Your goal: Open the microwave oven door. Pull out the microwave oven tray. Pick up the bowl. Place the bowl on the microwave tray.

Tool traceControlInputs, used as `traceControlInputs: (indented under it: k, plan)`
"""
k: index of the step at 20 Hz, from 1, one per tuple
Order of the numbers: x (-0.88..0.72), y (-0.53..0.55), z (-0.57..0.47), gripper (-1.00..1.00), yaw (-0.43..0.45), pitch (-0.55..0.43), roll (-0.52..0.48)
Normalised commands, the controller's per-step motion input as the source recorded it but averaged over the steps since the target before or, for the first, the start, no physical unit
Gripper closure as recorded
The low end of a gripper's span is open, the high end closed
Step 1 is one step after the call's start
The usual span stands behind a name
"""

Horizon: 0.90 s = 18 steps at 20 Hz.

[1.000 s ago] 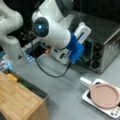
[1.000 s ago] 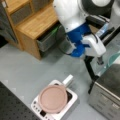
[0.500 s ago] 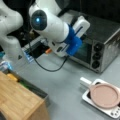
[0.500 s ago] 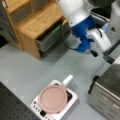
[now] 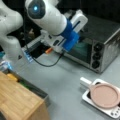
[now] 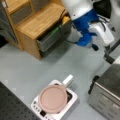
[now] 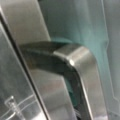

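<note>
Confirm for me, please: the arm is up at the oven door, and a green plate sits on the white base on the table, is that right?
Not quite: the plate is pink, not green, as both front views show. The rest holds: it sits on the white base on the table, and the arm is up at the oven door, with the wrist view filled by the door's bar handle.

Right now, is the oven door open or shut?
Shut. In a front view the microwave oven door stands upright, flat against the microwave oven. The gripper is by its handle, hidden behind the arm.

grey floor [image 6: 30, 72], wooden cabinet [image 6: 37, 22], dark backdrop [image 5: 100, 7]
</note>
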Motion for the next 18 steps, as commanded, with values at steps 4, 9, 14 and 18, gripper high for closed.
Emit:
traceControlInputs:
  k: [4,9,14,18]
  plan:
    - [-0.01,-0.15,0.77,-1.00,0.223,0.156,-0.481]
    - [0.11,-0.20,0.23,-1.00,0.256,0.118,-0.380]
    - [0.07,-0.30,0.15,-1.00,0.322,0.060,-0.515]
    - [0.05,-0.25,0.25,-1.00,0.296,0.131,-0.441]
